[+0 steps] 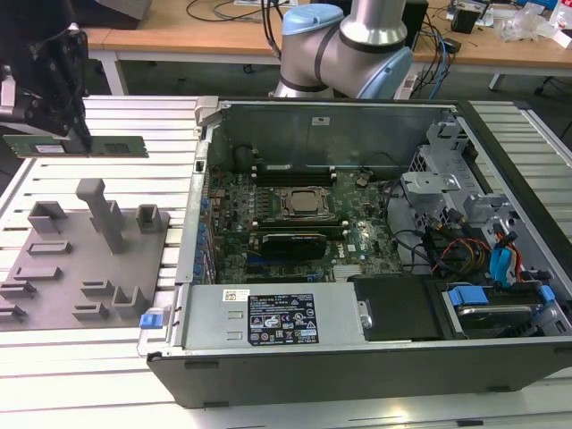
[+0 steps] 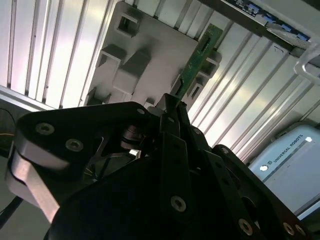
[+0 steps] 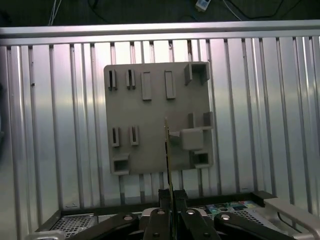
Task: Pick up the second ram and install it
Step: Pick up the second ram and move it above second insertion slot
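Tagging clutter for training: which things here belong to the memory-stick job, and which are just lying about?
Job: memory stick, clamped in the gripper; open computer; memory slots.
Lying about: grey holder plate; power supply; drive cables; desk behind.

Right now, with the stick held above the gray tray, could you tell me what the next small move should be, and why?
Probably carry it toward the exterior view's right, over the open case. The claw is shut on the second ram, clear above the gray tray, while the memory slots lie inside the case.
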{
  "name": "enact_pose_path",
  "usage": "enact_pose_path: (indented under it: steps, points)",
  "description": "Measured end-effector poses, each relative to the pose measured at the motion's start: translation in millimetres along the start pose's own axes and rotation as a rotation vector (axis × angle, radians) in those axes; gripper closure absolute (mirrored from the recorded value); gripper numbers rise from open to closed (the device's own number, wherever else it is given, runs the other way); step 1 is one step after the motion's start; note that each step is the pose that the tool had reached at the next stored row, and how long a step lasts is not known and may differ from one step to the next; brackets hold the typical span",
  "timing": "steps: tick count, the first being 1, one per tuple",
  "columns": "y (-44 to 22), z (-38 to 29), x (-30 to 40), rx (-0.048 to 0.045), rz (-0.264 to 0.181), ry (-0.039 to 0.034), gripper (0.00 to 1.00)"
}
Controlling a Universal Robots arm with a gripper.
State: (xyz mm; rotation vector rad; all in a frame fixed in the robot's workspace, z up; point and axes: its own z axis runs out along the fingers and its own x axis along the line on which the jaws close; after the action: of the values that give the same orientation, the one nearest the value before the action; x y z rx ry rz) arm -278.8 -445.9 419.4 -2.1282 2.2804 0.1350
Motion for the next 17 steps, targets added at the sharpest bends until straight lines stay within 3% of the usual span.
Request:
enact_pose_path:
  steps: [5,12,14,17]
  points:
    - [-24.9,-1.1,-1.8,-0.0002,0.0,0.0,0.86]
    - [-41.4,-1.9,-2.9,-0.0002,0.0,0.0,0.86]
    - [-48.2,-2.2,-3.4,-0.0002,0.0,0.0001,0.86]
    - [-64.3,-2.9,-4.6,-0.0002,0.0,0.0,0.86]
